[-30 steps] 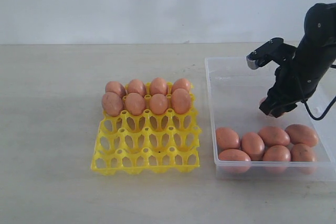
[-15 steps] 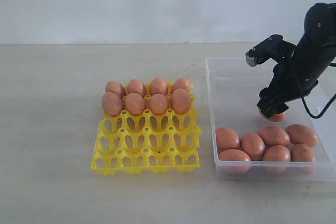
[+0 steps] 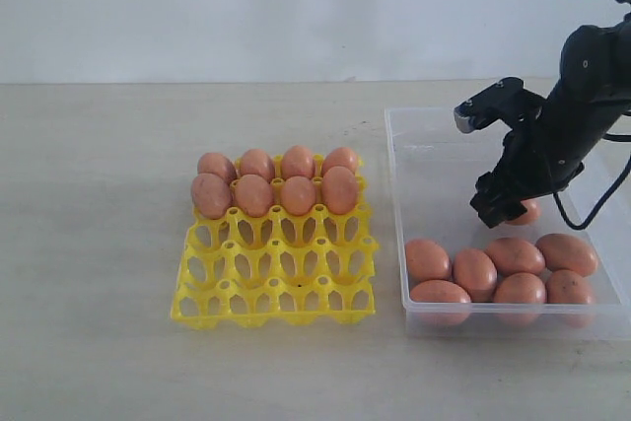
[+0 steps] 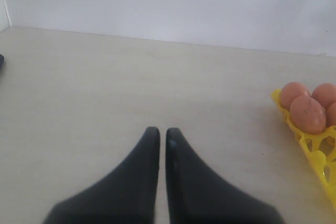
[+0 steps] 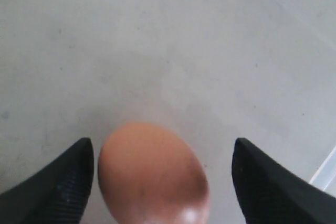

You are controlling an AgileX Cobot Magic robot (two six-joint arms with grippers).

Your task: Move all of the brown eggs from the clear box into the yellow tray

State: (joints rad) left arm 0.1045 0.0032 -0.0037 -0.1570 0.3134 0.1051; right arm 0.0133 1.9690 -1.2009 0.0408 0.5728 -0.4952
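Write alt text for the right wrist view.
A brown egg lies on the floor of the clear box, between the fingers of the open right gripper, close beside one finger and well clear of the other.

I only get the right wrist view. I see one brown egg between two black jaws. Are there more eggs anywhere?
Observer: Yes. Seven more brown eggs lie bunched at the end of the clear box nearest the exterior camera.
Operator: How many are already moved?
Observer: Eight sit in the yellow tray, filling its two far rows. The other rows are empty.
Operator: What's the other arm doing?
Observer: The left gripper has its jaws shut and holds nothing. It is over the table, with a corner of the tray off to one side.
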